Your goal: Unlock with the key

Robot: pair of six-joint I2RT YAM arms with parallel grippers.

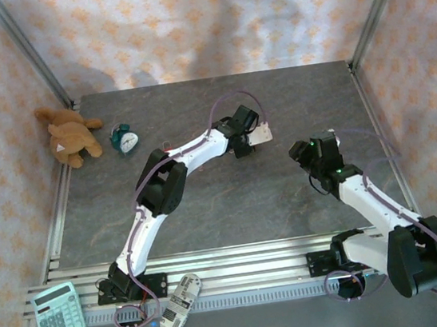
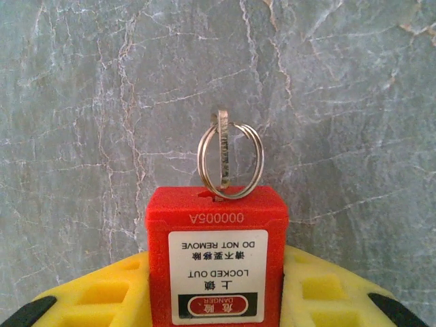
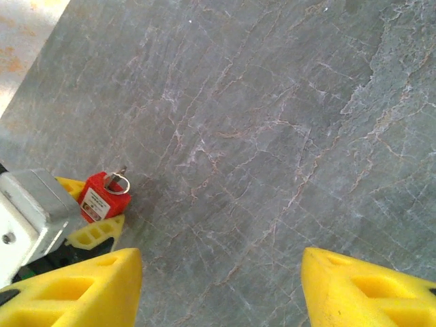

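Grey veined, stone-look tabletop [image 1: 232, 202], with a red padlock [image 2: 216, 235] clamped in the left gripper [image 2: 216, 289].

Near the table's middle, the left gripper's yellow, cut-out foam fingers [image 2: 102, 296] pinch the boxy red plastic padlock by its sides. The right gripper [image 3: 221, 286] hangs nearby, jaws spread around nothing. From the left wrist the padlock's white label reads upside down: "LOCKED OUT", "DO NOT REMOVE", "DANGER", with "000005A" stamped by it. A thin metal key [image 2: 222, 146] stands edge-on in the padlock's end, carrying a round wire split ring [image 2: 253, 163].

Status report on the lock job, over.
Left gripper shut on red padlock. Key with ring sticking out of its far end. Right gripper open, empty, over the table. Nothing between it and the key.
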